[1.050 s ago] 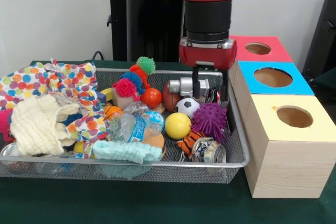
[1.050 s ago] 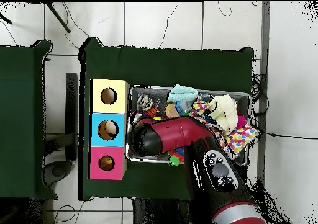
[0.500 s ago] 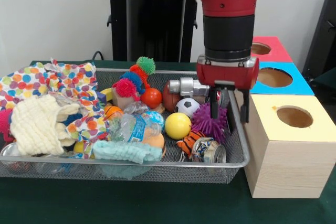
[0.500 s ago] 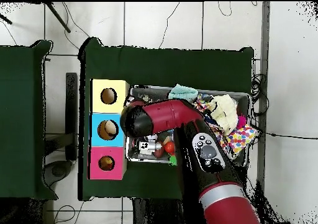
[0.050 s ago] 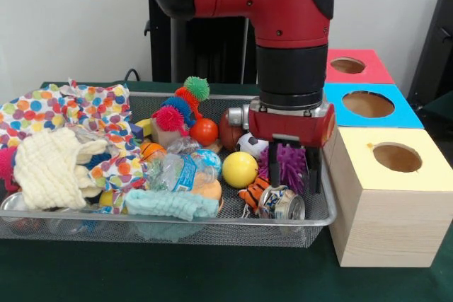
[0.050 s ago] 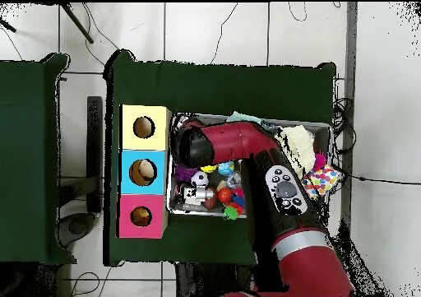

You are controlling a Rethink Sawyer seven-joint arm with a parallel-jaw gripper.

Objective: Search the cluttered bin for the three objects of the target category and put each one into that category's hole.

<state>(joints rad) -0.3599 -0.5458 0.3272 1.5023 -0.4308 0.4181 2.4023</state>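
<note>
My gripper (image 5: 293,175) hangs open over the right front corner of the wire bin (image 5: 212,223). Its two fingers straddle a purple spiky ball (image 5: 289,160), and nothing is held. Just below the fingertips (image 5: 274,182) lies a crushed drink can (image 5: 282,203), next to a striped tiger toy (image 5: 253,192). A yellow ball (image 5: 240,169) and a soccer ball (image 5: 249,143) sit to the left. Beside the bin stand the yellow box (image 5: 396,157), blue box (image 5: 368,104) and red box (image 5: 348,66), each with a round hole. In the overhead view the arm's wrist (image 6: 193,148) hides the gripper.
The bin's left half holds a dotted cloth (image 5: 78,107), a cream knit cloth (image 5: 49,167), a mint cloth (image 5: 170,204) and a crumpled plastic bottle (image 5: 180,169). Fuzzy pom balls (image 5: 184,100), a red ball (image 5: 204,131) and a silver metal part (image 5: 237,115) lie at the back.
The arm has swung from the bin's back right corner toward the front and come down. The open gripper now sits lower, around the purple spiky ball and above the can.
</note>
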